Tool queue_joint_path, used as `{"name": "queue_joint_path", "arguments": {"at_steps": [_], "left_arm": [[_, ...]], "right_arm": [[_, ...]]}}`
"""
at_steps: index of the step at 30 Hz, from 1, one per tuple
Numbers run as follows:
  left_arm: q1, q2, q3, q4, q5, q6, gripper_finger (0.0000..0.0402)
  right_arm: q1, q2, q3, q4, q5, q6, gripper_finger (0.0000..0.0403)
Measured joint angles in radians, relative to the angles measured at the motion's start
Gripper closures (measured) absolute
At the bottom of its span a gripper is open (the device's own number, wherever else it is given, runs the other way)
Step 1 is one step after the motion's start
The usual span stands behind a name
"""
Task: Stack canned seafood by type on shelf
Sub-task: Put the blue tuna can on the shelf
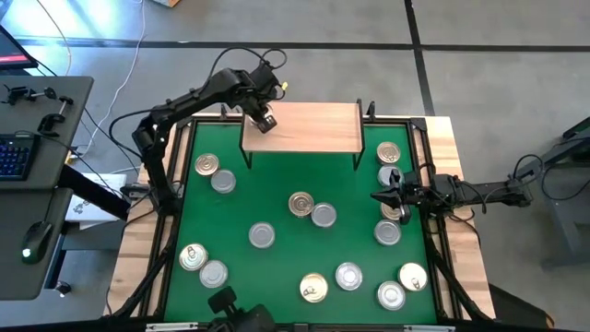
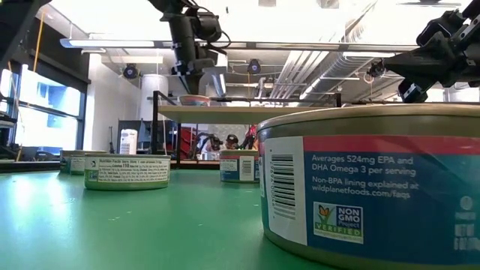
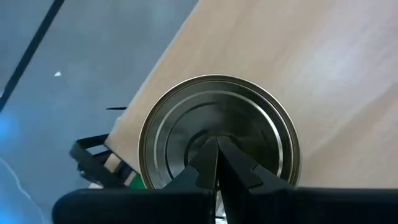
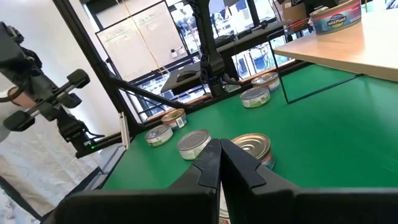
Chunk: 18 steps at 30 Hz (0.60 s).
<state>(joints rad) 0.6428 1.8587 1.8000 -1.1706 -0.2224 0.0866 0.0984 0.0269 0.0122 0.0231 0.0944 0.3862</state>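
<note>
A silver-lidded tin (image 3: pixel 217 134) stands on its base on the light-wood shelf (image 1: pixel 309 129), near the shelf's left end; it also shows as a tin (image 2: pixel 194 100) in the low view and a tin (image 4: pixel 336 17) in the right wrist view. My left gripper (image 3: pixel 217 142) is shut and points steeply down over the middle of that lid. Several more tins lie on the green table (image 1: pixel 277 175), some gold-lidded (image 1: pixel 300 204), some silver (image 1: pixel 262 235). My right gripper (image 1: pixel 385 195) waits shut and level at the table's right edge. My left gripper has its shut fingertips (image 3: pixel 210 149) over the middle of the tin's lid (image 3: pixel 186 124), coming from above. Whether they touch the lid, I cannot tell. The tin stands upright on the shelf.
The shelf's thin black legs (image 1: pixel 246 157) stand on the green table's far part. A wide tin (image 2: pixel 375 187) sits right before the low camera. Tins crowd the table's right side (image 1: pixel 387 232) beside my right gripper. A desk with a keyboard (image 1: pixel 14 157) stands left of the table.
</note>
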Motion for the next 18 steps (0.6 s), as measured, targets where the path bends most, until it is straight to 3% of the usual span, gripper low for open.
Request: {"name": "queue_joint_path", "arguments": {"at_steps": [18], "left_arm": [[0.003, -0.039, -0.008, 0.01, -0.059, 0.02, 0.0401]], "right_arm": [[0.0, 0.0, 0.0, 0.0, 0.0, -0.001, 0.0403]]}}
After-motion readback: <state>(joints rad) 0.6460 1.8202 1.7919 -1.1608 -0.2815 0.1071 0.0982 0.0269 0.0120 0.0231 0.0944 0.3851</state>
